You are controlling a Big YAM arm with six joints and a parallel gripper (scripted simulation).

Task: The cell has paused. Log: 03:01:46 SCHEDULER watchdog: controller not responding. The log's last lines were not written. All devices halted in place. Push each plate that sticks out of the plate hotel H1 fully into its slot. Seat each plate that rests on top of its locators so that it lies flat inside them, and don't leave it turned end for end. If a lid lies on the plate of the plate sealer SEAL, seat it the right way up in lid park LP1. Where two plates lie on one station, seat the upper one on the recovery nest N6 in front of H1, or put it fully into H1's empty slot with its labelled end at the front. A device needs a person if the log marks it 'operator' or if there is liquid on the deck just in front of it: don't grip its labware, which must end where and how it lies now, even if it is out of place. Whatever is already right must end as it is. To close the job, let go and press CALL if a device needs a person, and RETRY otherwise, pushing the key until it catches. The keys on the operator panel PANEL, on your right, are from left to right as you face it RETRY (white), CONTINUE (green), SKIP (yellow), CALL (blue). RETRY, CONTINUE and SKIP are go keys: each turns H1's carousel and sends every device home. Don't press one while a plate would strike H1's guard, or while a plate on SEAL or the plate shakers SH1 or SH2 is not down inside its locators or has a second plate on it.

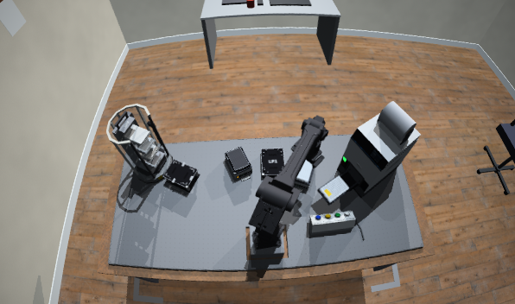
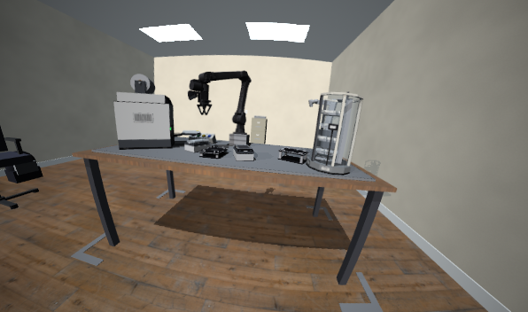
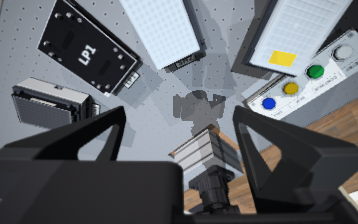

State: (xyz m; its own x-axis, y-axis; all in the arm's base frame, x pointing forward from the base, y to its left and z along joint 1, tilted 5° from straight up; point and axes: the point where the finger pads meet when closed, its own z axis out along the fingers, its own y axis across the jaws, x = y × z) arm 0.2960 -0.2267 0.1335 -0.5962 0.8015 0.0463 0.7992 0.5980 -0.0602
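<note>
My gripper [image 3: 179, 111] [image 2: 204, 108] is open and empty, high above the deck, looking straight down. Below it lie lid park LP1 [image 3: 89, 55], a black empty frame, and a shaker carrying a white plate [image 3: 162, 30] that sits askew to LP1. The sealer SEAL [image 1: 378, 147] holds out a white plate with a yellow patch [image 3: 300, 30] on its tray. PANEL [image 3: 305, 82] shows the blue [image 3: 269, 103], yellow [image 3: 291, 88], green [image 3: 315, 71] and white [image 3: 343, 51] keys. Another shaker with a dark plate [image 3: 52, 105] is at the left. Plate hotel H1 [image 1: 136, 142] stands far left, with nest N6 [image 1: 181, 174] before it.
The arm's base [image 1: 266, 242] is at the table's front edge. The sealer is a tall box at the right, with a roll on top. H1 is a tall glass-walled tower at the left. A second table [image 1: 270, 22] stands by the far wall.
</note>
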